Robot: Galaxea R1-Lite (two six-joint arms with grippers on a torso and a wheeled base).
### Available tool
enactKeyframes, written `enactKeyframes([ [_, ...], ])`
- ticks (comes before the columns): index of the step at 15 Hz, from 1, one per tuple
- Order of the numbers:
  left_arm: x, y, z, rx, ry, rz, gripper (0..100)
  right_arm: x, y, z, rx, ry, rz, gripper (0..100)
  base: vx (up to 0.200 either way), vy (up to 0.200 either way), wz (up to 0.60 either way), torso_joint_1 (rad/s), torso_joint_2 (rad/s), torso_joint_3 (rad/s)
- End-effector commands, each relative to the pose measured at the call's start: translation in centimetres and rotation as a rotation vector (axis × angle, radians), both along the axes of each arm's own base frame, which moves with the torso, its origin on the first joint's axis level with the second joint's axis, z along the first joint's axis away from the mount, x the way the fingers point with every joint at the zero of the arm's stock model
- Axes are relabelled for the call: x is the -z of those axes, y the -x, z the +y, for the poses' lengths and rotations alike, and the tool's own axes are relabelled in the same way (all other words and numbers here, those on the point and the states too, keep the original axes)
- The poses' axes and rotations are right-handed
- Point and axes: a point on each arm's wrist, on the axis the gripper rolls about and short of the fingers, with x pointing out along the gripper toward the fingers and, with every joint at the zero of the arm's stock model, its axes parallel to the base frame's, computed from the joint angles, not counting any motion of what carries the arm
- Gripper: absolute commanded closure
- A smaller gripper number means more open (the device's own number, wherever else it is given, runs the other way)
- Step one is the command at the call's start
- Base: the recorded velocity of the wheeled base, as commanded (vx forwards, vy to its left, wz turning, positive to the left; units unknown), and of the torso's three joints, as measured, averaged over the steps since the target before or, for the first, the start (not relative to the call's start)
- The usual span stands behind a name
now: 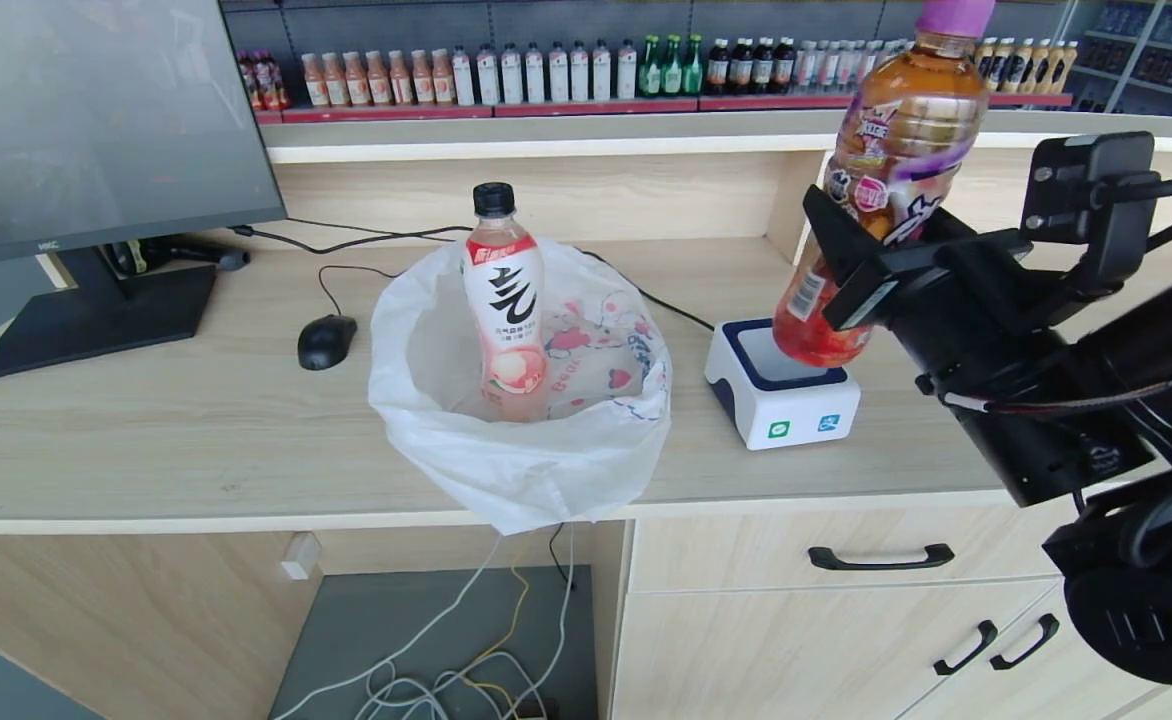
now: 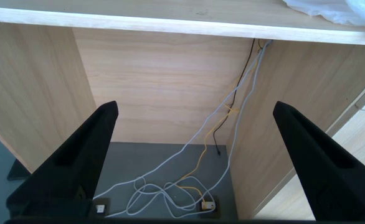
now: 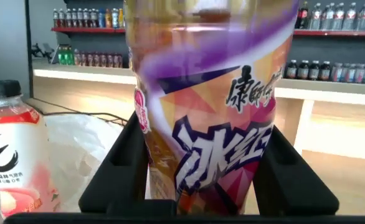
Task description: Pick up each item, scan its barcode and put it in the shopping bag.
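My right gripper (image 1: pixel 871 275) is shut on a tea bottle (image 1: pixel 881 190) with a purple cap, held tilted above the white barcode scanner (image 1: pixel 781 385) on the counter. In the right wrist view the tea bottle (image 3: pixel 213 106) stands between both black fingers (image 3: pixel 123 165). A pink peach drink bottle (image 1: pixel 503 300) stands upright inside the white shopping bag (image 1: pixel 521 440), left of the scanner. The peach bottle (image 3: pixel 17 158) also appears in the right wrist view. My left gripper (image 2: pixel 195 162) is open, held out past the counter edge (image 2: pixel 170 25) over loose cables (image 2: pixel 170 186).
A monitor (image 1: pixel 96 120) stands at the counter's left, with a black mouse (image 1: pixel 326 341) and cables near the bag. Drawers with black handles (image 1: pixel 881 557) sit under the counter on the right. Shelves of bottles (image 1: pixel 596 70) line the back wall.
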Motion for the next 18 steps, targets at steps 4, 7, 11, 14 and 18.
enactKeyframes([
  [4,0.0,0.0,0.0,0.000,0.000,0.000,0,0.7,0.8,0.9,-0.023,-0.097,0.069,100,0.000,0.000,0.00,0.000,0.00,0.000],
  [7,0.0,0.0,0.0,0.000,0.000,0.000,0,0.7,1.6,2.0,-0.065,-0.096,0.075,100,0.000,0.000,0.00,0.000,0.00,0.000],
  [11,0.0,0.0,0.0,0.000,0.000,0.000,0,0.5,1.9,2.0,-0.080,-0.110,0.074,100,0.000,0.000,0.00,0.000,0.00,0.000],
  [14,0.0,0.0,0.0,0.000,-0.003,0.000,0,0.5,1.9,2.0,-0.122,-0.107,0.068,100,0.000,0.000,0.00,0.000,0.00,0.000],
  [18,0.0,0.0,0.0,0.000,-0.006,0.001,0,0.3,1.8,2.1,-0.140,-0.143,0.076,100,0.000,0.000,0.00,0.000,0.00,0.000],
])
